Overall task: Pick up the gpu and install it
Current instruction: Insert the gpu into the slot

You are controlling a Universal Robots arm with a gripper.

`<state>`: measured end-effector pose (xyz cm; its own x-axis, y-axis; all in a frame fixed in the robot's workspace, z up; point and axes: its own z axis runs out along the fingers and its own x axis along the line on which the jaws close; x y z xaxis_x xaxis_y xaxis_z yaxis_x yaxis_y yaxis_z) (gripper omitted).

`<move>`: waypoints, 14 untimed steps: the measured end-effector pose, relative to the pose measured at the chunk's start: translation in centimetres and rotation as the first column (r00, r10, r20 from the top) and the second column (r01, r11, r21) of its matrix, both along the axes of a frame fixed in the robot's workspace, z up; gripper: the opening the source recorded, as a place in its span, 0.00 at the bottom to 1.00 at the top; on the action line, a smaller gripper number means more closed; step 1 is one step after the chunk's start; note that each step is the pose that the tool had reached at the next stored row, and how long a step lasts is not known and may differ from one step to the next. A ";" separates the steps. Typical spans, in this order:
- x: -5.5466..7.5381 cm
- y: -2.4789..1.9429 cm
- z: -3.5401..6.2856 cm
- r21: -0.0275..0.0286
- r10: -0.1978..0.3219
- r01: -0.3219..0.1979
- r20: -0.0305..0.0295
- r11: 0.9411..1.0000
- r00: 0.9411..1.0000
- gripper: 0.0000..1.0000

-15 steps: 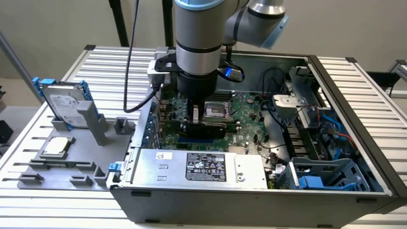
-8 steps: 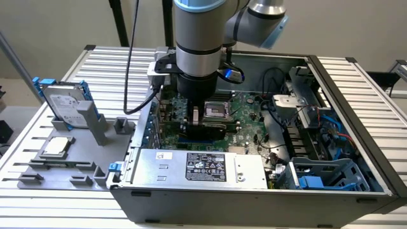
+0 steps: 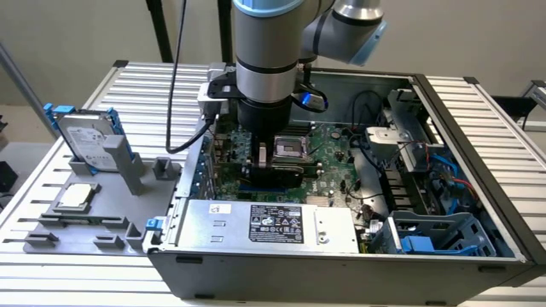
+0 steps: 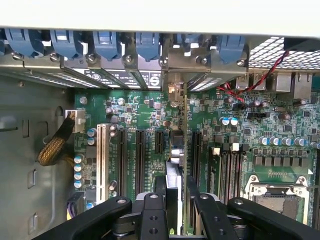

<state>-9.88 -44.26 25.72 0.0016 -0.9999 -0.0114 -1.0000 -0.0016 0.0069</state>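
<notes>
The gpu [image 4: 174, 179] shows edge-on in the wrist view, standing upright between the black fingers [image 4: 152, 212] of my gripper [image 4: 177, 202], which is shut on it. Its far end reaches the silver bracket openings [image 4: 175, 90] at the case's rear wall. It stands among the long black expansion slots [image 4: 140, 150] of the green motherboard [image 4: 140, 107]. Whether it is seated in a slot I cannot tell. In the exterior view my gripper [image 3: 273, 171] is low inside the open computer case [image 3: 477, 147], over the motherboard [image 3: 331, 144], with the gpu [image 3: 275, 176] dark beneath it.
A silver hard drive with blue rails [image 3: 88, 137] stands in a grey holder [image 3: 85, 220] at the exterior view's left. The power supply [image 3: 265, 220] fills the left and middle of the case's near side. The CPU socket [image 4: 277, 192], blue slot clips [image 4: 105, 42] and loose cables [image 3: 426, 160] lie close by.
</notes>
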 end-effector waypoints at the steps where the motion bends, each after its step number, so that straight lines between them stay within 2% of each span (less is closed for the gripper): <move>1: 0.0 0.00 0.00 0.000 0.000 0.000 0.000 1.000 1.000 0.27; 14: -0.1 -0.04 -0.19 0.001 0.000 0.000 0.000 1.000 1.000 0.27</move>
<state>-9.93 -44.31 25.53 0.0016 -0.9999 -0.0123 -1.0000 -0.0016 0.0070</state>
